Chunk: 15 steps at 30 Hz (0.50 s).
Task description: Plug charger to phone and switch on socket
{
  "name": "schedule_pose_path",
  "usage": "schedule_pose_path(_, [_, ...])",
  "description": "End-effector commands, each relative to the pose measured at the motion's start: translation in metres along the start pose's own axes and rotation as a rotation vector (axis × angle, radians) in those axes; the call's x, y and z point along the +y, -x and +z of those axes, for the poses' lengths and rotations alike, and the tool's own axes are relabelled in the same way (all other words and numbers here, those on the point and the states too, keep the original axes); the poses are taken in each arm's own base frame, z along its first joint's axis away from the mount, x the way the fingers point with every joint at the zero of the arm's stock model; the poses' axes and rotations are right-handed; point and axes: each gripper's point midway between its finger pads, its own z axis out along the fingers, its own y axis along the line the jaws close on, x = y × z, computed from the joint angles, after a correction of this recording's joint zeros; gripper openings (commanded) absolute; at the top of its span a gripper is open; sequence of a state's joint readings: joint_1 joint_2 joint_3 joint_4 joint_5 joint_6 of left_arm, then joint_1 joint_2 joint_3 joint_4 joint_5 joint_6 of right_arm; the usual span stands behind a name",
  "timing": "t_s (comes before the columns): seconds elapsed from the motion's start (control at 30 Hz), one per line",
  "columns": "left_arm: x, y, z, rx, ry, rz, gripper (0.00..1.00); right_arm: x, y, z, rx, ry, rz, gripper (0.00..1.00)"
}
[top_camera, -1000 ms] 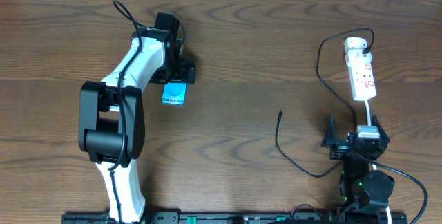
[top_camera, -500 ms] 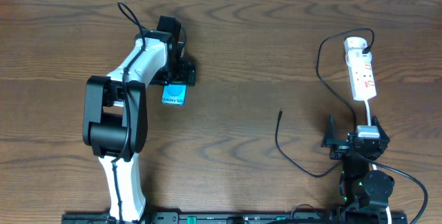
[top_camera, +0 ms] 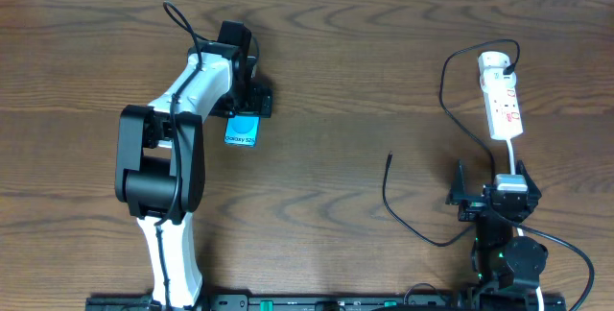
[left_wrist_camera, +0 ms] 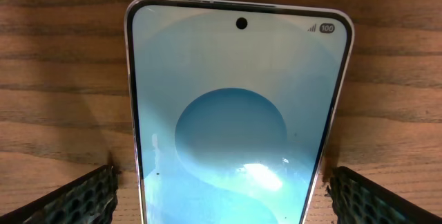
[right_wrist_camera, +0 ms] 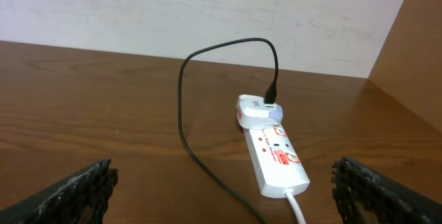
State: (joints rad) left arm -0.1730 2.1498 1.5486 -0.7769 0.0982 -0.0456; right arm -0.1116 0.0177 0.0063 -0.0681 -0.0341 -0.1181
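- Two steps are left, as I judge it: the plug tip is not in the phone, and I cannot tell from the socket's switch whether it is on.
- Overhead: the left gripper [top_camera: 246,107] sits over the top end of the phone [top_camera: 243,131], which lies screen up on the left of the table [top_camera: 326,71]. The charger [top_camera: 386,191] has its free tip lying loose mid-table, well apart from the phone. The socket [top_camera: 503,100] lies at the far right, with the right gripper [top_camera: 491,181] parked near its cord end, jaws spread and empty.
- Left wrist: the phone [left_wrist_camera: 235,113] fills the space between my fingers [left_wrist_camera: 86,196]. The jaws are released, one pad on each side of the phone. The left pad stands clear of its edge and the right pad is just beside it; nothing is grasped.
- Right wrist: the socket [right_wrist_camera: 276,155] lies ahead of the spread fingers [right_wrist_camera: 76,189], and the charger [right_wrist_camera: 183,113] arcs out of the white adapter [right_wrist_camera: 257,110] at its far end. This gripper [right_wrist_camera: 231,196] holds nothing.
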Motion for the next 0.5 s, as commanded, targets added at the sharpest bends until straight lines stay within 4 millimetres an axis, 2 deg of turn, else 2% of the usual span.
schedule_pose_path(0.0, [0.0028,-0.0043,0.0071,0.019,0.008,0.024,0.98,0.0053,-0.0001,-0.0001,-0.001,0.024,-0.012,0.99])
schedule_pose_path(0.47, [0.0036,-0.0042,0.0071,0.019,0.008,0.052,0.98,0.0053,0.0000,-0.0001,-0.001,0.024,-0.012,0.99])
